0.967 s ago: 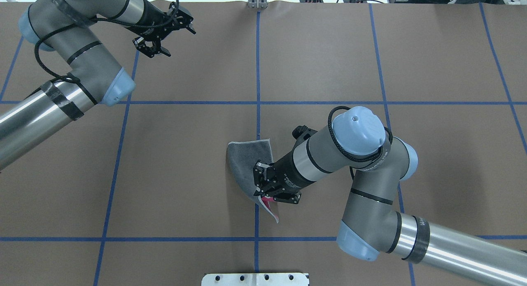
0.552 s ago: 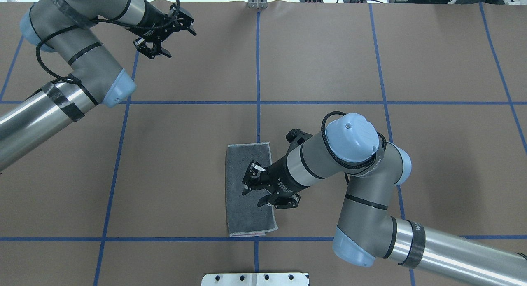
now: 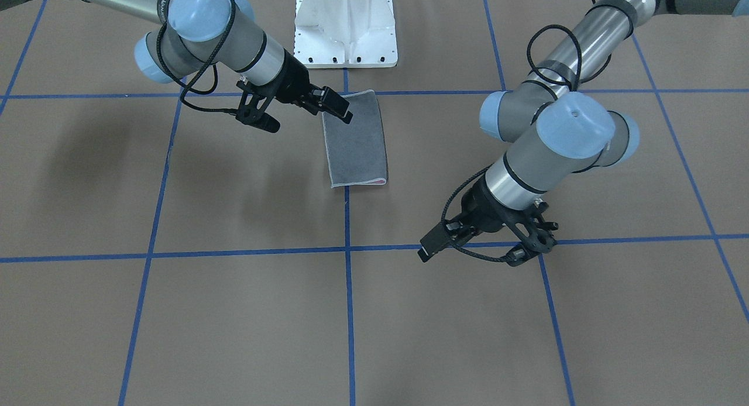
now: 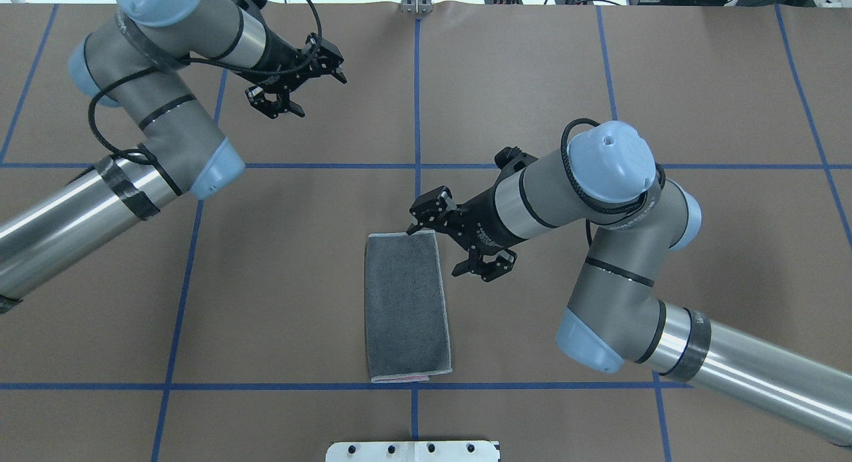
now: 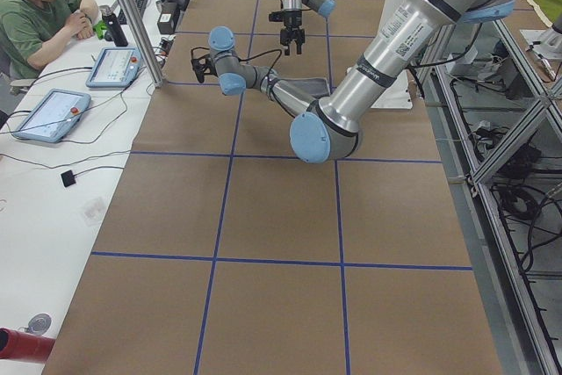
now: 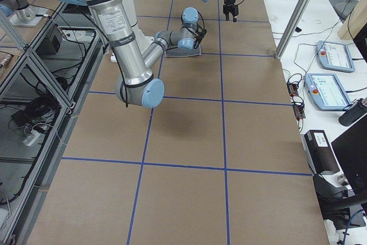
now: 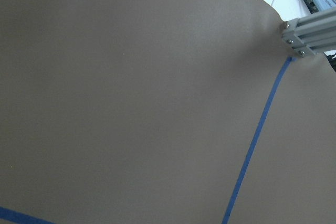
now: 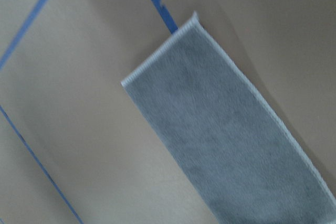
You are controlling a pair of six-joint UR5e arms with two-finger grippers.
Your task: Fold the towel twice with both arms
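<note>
A: Towel (image 4: 406, 305), where is it placed?

B: It is laid flat on the bench (image 4: 286, 289) near the middle, over the centre blue tape line (image 4: 417, 116). It is folded into one long narrow strip with the dark grey face turned up and a light stitched border round it. In the overhead view a thin pink edge (image 4: 407, 379) is seen at the 6 o'clock short end.

A: Right claw (image 4: 456, 245)?

B: It is spread wide and nothing is pinched. It is seen at the towel's 1 o'clock corner. One finger (image 4: 426, 217) is lined up with that corner, and the other is out past the long edge, over bare bench. Contact with the cloth cannot be told. The same is seen in the front-facing view, where the right claw (image 3: 298, 114) is open beside the towel (image 3: 357, 145).

A: Left claw (image 4: 299, 82)?

B: It is also spread and empty. It is placed at about 11 o'clock from the towel, well apart, over bare bench. In the front-facing view the left claw (image 3: 477, 251) is seen well above a cross line of tape.

A: Wrist views?

B: In the right wrist view the grey face of the towel (image 8: 231, 145) is shown running off at 5 o'clock, with no claw parts in shot. In the left wrist view brown bench, blue tape, a metal post (image 7: 307, 35) at 2 o'clock and part of a white table with a device are shown.

A: Anything else?

B: A white base plate (image 3: 345, 26) is noted at 12 o'clock in the front-facing view.
</note>
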